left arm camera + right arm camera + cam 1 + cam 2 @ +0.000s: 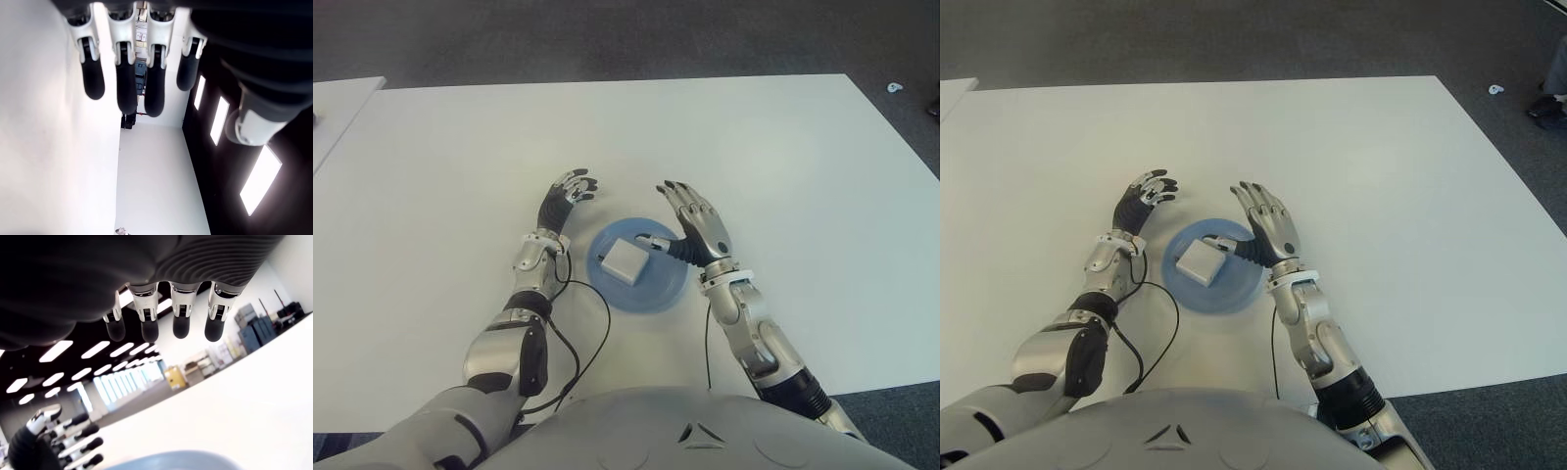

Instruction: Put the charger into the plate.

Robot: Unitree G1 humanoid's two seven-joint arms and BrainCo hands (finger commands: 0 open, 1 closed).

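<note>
While both hands stand raised over the middle of the white desk (pixel 783 147), the items read as follows:

- Charger (pixel 624 260): white, squarish block, lying inside the plate, toward its left half, with a short stub showing at its left corner.
- Plate (pixel 656 291): round, blue, flat on the desk just ahead of the robot's torso, between the two forearms.
- Right hand (pixel 697 221): at the plate's right rim, palm turned toward the charger, four fingers extended and spread upward, grasping nothing; the thumb (pixel 653 240) reaches over the plate and ends right at the charger's right edge, contact not certain.
- Right hand, own wrist view: four fingers (pixel 180 325) straight and apart, nothing between them; blue plate rim (pixel 186 459) below.
- Left hand (pixel 568 195): just beyond the plate's left edge, released, fingers loosely spread and empty, clear of plate and charger.
- Cable (pixel 582 338): thin, black, looping on the desk beside the left forearm.
</note>
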